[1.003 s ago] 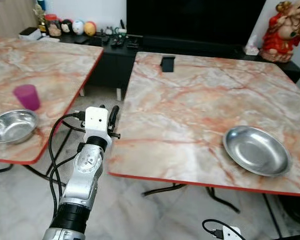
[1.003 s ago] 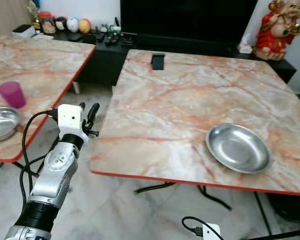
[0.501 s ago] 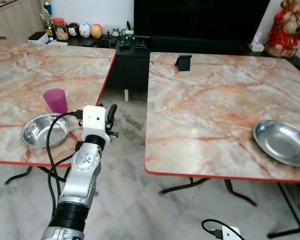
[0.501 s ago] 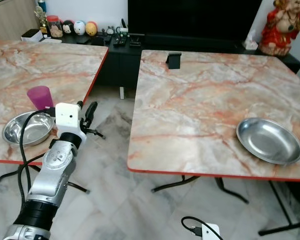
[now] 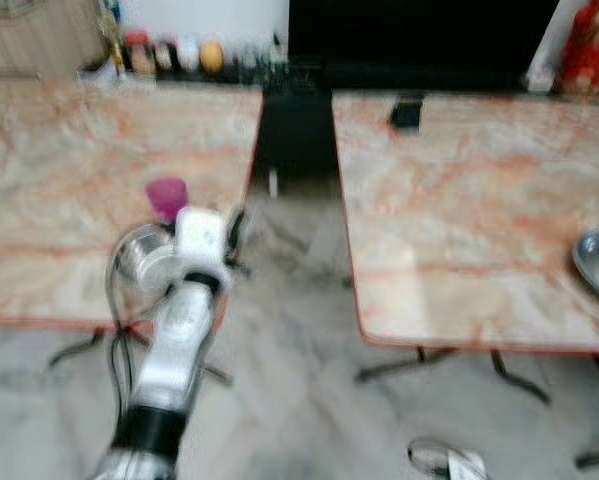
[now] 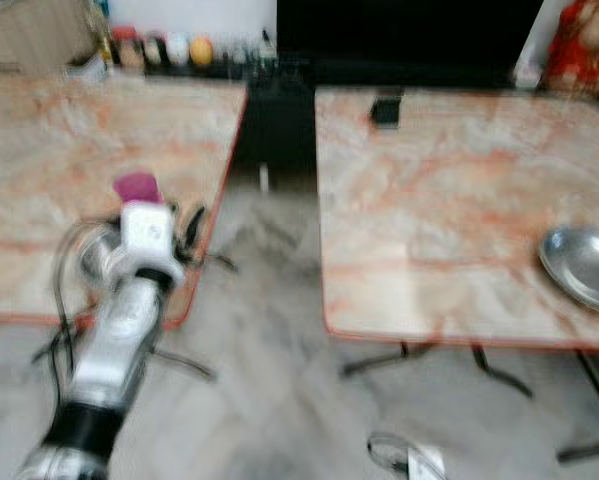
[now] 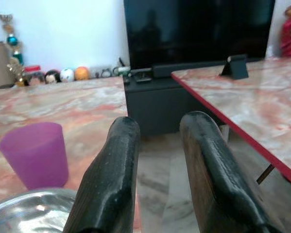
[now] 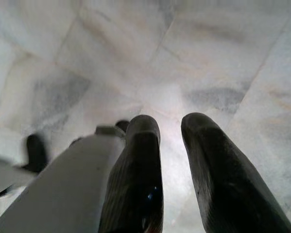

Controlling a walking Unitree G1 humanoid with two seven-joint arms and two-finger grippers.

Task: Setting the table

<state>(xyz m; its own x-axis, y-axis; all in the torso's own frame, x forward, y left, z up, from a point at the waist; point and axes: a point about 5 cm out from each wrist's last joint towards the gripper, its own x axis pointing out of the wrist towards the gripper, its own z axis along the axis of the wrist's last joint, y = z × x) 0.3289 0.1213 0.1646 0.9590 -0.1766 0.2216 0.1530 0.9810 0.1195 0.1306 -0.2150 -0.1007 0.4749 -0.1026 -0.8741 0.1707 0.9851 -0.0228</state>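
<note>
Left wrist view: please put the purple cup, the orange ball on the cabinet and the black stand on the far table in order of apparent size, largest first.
1. purple cup, largest, though it stands nearest the camera.
2. black stand.
3. orange ball, smallest; it is also farthest away, so true sizes stay unsure.

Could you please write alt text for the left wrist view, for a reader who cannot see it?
The left claw, open and holding nothing, points over a marble table where a purple cup stands just behind a steel bowl. Beyond a floor gap is a second marble table and a dark TV.
</note>
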